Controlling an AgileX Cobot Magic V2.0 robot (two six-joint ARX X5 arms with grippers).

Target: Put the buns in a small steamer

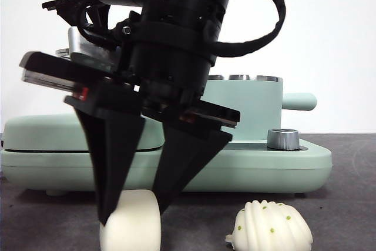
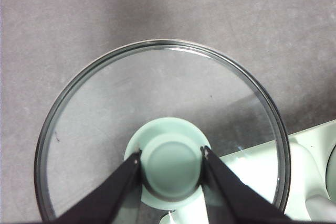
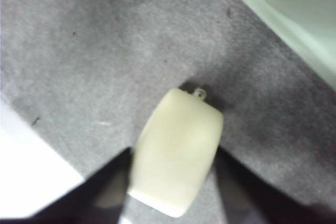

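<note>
Right end effector [image 1: 134, 213] is your working one: its two black jaws hang spread on either side of the smooth bun [image 1: 132, 221], straddling it rather than clamped, and in the right wrist view [image 3: 173, 182] you cannot tell whether either jaw touches it. That bun [image 3: 177, 150] lies on the grey tabletop [image 1: 352, 204] directly under the jaws, with its long axis running between them, so they bracket its long flanks and would close across its short width. You have the ridged bun [image 1: 270, 227], shell-shaped with green flecks, on the tabletop beside the smooth one and well apart from it, clear of both jaws.

Behind the smooth bun stands the mint-green cooker base [image 1: 264, 166], with the small steamer [image 1: 249, 107] rising from it, handle pointing away from the arm. You will likely need to lift up and back over the base edge to reach the pot.

Left end effector [image 2: 172, 167] is clamped on the green knob of the glass lid [image 2: 105, 108], held above bare tabletop beside the base, so the pot should be uncovered.
</note>
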